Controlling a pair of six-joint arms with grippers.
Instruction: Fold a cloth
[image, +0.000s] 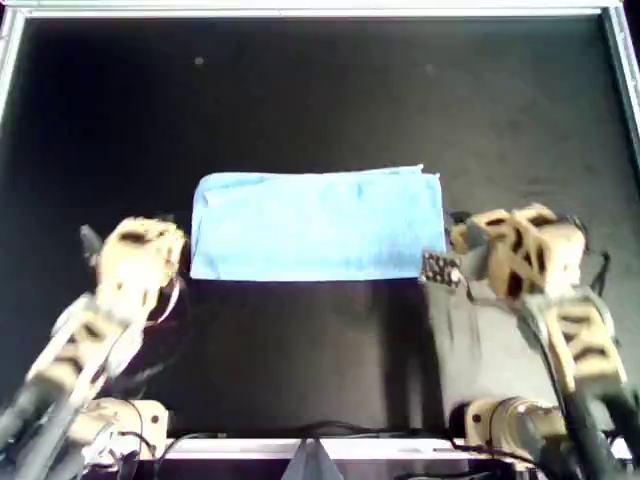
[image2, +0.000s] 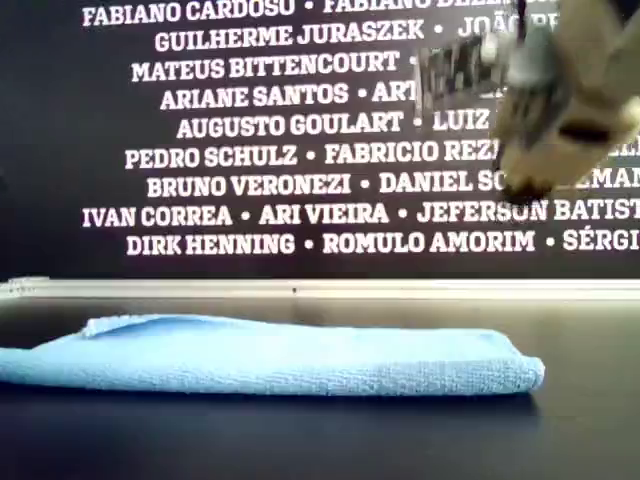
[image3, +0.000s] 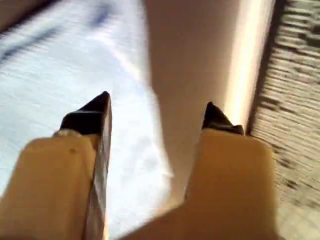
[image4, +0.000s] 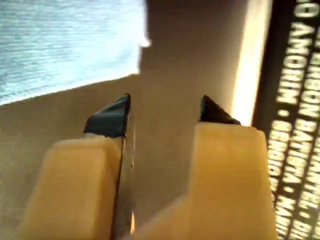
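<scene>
Light blue ribbed cloth (image: 318, 226) folded once, mid table (image: 300, 100); further folds maybe left; both end effectors apart, empty

The cloth (image: 317, 224) is light blue with a fine ribbed weave, folded into a long rectangle on the matte black worktop (image: 300, 100), which has a pale metal rim (image: 300, 10). Both arms have tan, yellowish housings; my first gripper (image3: 156, 112) and my second gripper (image4: 165, 107) end in black tips on tan jaws. The black back wall (image2: 60, 100) carries white capital-letter names.
</scene>
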